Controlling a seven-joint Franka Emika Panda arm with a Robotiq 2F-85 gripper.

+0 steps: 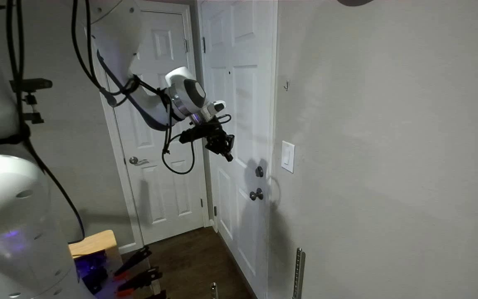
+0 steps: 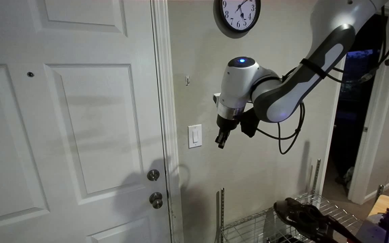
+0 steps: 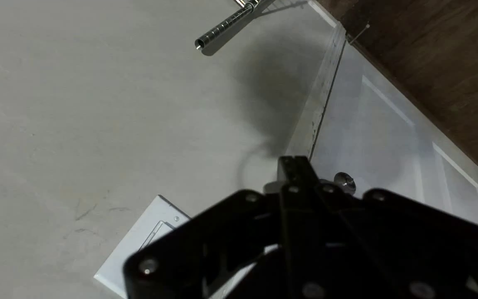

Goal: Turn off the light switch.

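Gripper (image 3: 293,161) drawn together, fingertips meeting in wrist view. Hangs pointing downward, slightly aslant, at end of bent arm (image 2: 284,104); apart from wall (image 2: 196,50) and switch in both exterior views.

Light switch (image 2: 195,136): white upright plate with a rocker, fixed to wall just beside frame (image 2: 167,101) of white door (image 2: 12,141). Sits higher than deadbolt (image 2: 153,174) and knob (image 2: 156,200). Wrist view catches it slanted, low and left of centre, partly hidden by gripper linkage. Which way rocker is pressed: cannot tell.

Small hook (image 2: 187,80) on wall above the plate. Clock (image 2: 238,15) higher still, cut by top edge. Wire shelf (image 2: 248,219) below, near wall.
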